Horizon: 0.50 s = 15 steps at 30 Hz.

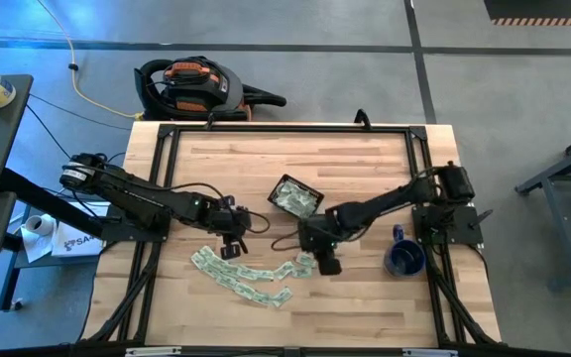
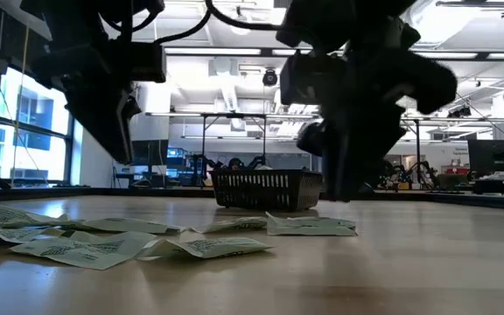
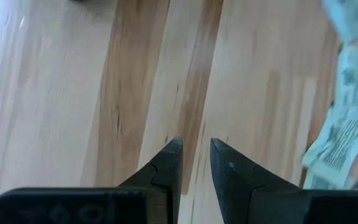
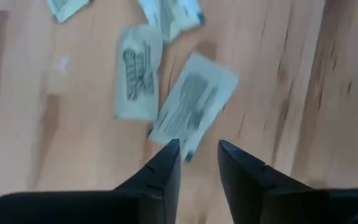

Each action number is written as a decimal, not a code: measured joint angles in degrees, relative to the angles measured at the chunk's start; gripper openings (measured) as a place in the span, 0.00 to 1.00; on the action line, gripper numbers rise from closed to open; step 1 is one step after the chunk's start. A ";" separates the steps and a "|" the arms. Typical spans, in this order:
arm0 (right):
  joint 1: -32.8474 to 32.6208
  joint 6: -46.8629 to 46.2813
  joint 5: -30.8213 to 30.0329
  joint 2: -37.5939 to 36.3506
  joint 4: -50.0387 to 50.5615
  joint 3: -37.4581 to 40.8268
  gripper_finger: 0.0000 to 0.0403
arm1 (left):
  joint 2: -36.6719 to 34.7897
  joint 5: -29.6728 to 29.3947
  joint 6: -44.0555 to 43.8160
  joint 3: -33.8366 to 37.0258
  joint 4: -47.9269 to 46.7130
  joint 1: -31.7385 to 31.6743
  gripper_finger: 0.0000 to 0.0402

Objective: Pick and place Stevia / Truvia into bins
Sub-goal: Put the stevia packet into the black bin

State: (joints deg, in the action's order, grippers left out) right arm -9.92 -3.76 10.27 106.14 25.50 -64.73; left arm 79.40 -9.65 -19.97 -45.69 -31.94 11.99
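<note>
High view: a pale wooden surface [image 1: 365, 169] fills the middle of the frame. A small dark basket [image 1: 295, 195] sits just above centre with pale sachets inside it. A curved trail of loose sachets [image 1: 241, 278] runs along the lower middle. The left end effector [image 1: 230, 241] hovers just above the left end of that trail. The right end effector [image 1: 323, 260] is at the trail's right end, beside a sachet, lower right of the basket. A dark blue mug [image 1: 403, 258] stands at the right, near the surface's edge. The top strip of the surface lies bare.

Low view: the basket [image 2: 267, 189] stands at centre, far back. Sachets [image 2: 103, 245] lie flat across the lower left, and one [image 2: 311, 226] lies just right of centre. Both arms hang as dark shapes from the top.

Left wrist view: the left end effector [image 3: 195, 155] has its fingers a little apart and holds nothing, over bare wood. Sachets [image 3: 344, 134] lie along the right edge of the frame.

Right wrist view: the right end effector [image 4: 199, 158] has its fingers slightly apart, empty. A sachet [image 4: 192, 106] lies just ahead of the tips, with more [image 4: 138, 71] toward the upper left.
</note>
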 joint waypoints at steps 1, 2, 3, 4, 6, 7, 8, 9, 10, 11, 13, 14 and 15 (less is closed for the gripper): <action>-0.56 0.06 -1.47 0.18 -1.21 0.00 0.27 | 0.00 0.00 -0.21 0.00 -0.86 0.01 0.29; -1.00 -0.99 -3.01 0.22 -2.37 0.00 0.29 | 0.00 -0.04 -1.02 0.00 -1.67 0.02 0.29; -1.36 -3.07 -4.55 0.22 -3.41 0.00 0.31 | 0.00 -0.11 -1.68 0.00 -2.36 0.06 0.29; -1.69 -5.24 -6.30 0.16 -3.90 -0.05 0.33 | 0.00 -0.38 -1.95 0.00 -2.83 0.44 0.29; -2.15 -10.96 -10.47 0.16 -3.48 -0.07 0.37 | -0.70 -3.28 -1.23 0.00 -4.33 2.23 0.29; -2.34 -14.19 -12.39 0.16 -3.33 -0.02 0.38 | -1.27 -4.87 -0.25 0.00 -5.30 3.34 0.29; -2.54 -16.73 -13.71 0.21 -3.61 -0.02 0.40 | -1.69 -6.21 0.86 -0.02 -6.21 4.42 0.29; -2.74 -18.19 -14.33 0.53 -4.53 -0.02 0.41 | -1.94 -7.00 1.69 -0.02 -7.19 5.32 0.29; -2.92 -18.69 -14.18 0.65 -5.34 -0.04 0.42 | -2.12 -7.76 1.91 -0.02 -8.48 6.04 0.29; -3.23 -18.78 -13.29 0.79 -5.66 -0.04 0.43 | -2.32 -8.66 1.80 -0.02 -9.55 6.66 0.29; -4.00 -19.55 -12.34 1.68 -6.31 -0.04 0.43 | -2.53 -10.11 1.47 0.00 -9.33 7.76 0.29; -4.31 -20.85 -12.12 2.05 -6.27 -0.07 0.43 | -2.83 -10.46 1.49 0.45 -8.88 8.05 0.29; -4.64 -22.53 -11.84 2.57 -6.10 -0.07 0.43 | -3.41 -10.46 1.56 1.15 -8.96 8.09 0.29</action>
State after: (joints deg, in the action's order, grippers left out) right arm -14.56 -26.29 -1.57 108.72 19.40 -64.79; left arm 75.98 -20.11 -18.41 -44.55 -40.90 20.09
